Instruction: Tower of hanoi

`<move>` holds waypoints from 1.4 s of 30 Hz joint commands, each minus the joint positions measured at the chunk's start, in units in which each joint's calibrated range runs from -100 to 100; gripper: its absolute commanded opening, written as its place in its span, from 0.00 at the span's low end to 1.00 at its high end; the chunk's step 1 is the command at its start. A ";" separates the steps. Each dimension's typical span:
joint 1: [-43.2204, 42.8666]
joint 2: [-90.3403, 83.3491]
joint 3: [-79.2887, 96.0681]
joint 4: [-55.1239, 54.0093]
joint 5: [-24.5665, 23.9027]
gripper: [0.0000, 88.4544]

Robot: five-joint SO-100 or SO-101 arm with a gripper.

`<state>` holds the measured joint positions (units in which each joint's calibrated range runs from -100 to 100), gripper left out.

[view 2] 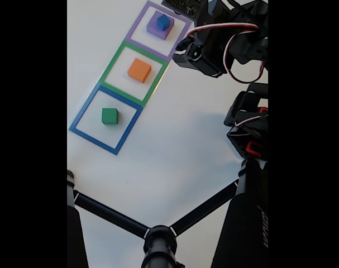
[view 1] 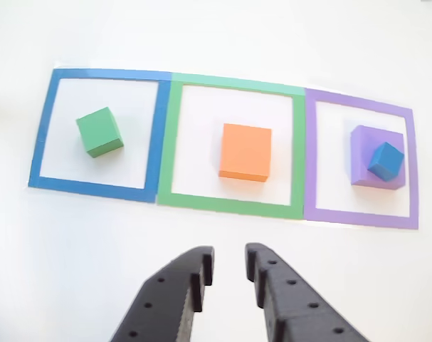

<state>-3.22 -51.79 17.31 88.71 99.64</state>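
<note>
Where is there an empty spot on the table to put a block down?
The white tabletop between the square outlines and the black gripper is bare. Each outline also has room around its block: matte green cube, orange block, purple block topped by small blue cube.

Bright, even light; white table washed out; shadows faint.

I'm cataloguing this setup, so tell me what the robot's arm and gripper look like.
The gripper has two matte black plastic fingers with layered, ridged surfaces like 3D printing, small round holes along their sides and rounded tips. In the fixed view the arm is black too, built of blocky segments, with looping red, white and dark cables and a red part lower down.
</note>
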 commanded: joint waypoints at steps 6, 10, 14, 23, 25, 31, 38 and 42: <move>-10.88 -1.38 -3.58 1.16 0.36 0.01; -12.60 -1.78 -0.94 1.16 0.36 0.13; -12.70 -4.28 11.15 -7.18 0.36 0.28; -10.01 -5.09 47.15 -50.17 0.36 0.39; -10.40 -4.12 53.06 -59.73 0.36 0.39; -14.33 2.58 65.87 -87.09 0.36 0.40; -15.38 18.89 74.87 -116.57 0.36 0.39; -16.53 28.66 76.78 -128.47 0.36 0.39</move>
<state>-18.43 -30.52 93.54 -27.61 99.64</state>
